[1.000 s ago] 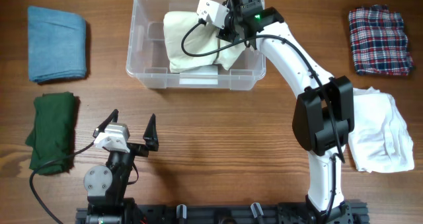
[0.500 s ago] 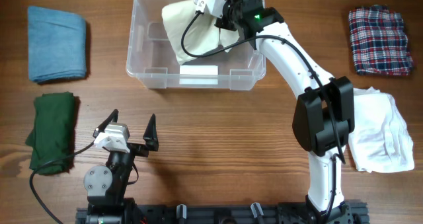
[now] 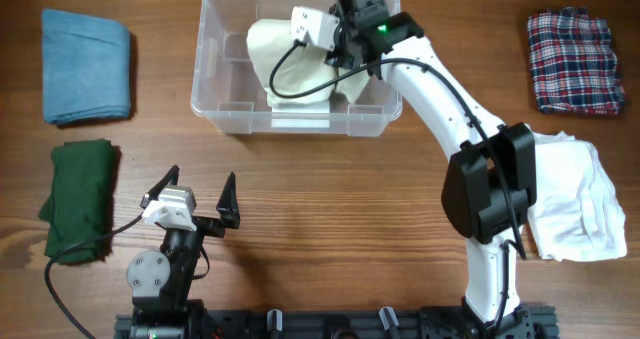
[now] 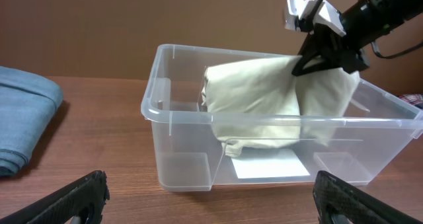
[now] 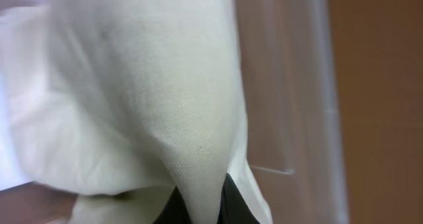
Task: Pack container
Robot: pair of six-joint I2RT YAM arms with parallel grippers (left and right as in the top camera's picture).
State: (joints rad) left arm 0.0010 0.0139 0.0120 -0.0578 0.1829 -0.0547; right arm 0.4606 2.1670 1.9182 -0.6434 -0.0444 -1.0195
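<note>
Container (image 3: 203,97), right pincer (image 3: 345,57) clamped on cream cloth (image 3: 312,85) inside, arm (image 3: 440,87) stretched forward

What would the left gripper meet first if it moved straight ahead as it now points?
Most likely the near wall of the container, which sits ahead of the open left gripper, though depth is unclear.

The cream cloth (image 5: 145,85) against my right fingers (image 5: 234,207) is matt, with a fine, tight weave. The container (image 3: 215,109) is clear plastic, smooth and glossy, with a matt white label (image 3: 300,122). The tabletop (image 3: 330,209) is wood-grained with a low sheen. At ten o'clock the blue cloth (image 3: 87,64) looks soft and matt, and at two o'clock lies a checked woven cloth (image 3: 573,61).
</note>
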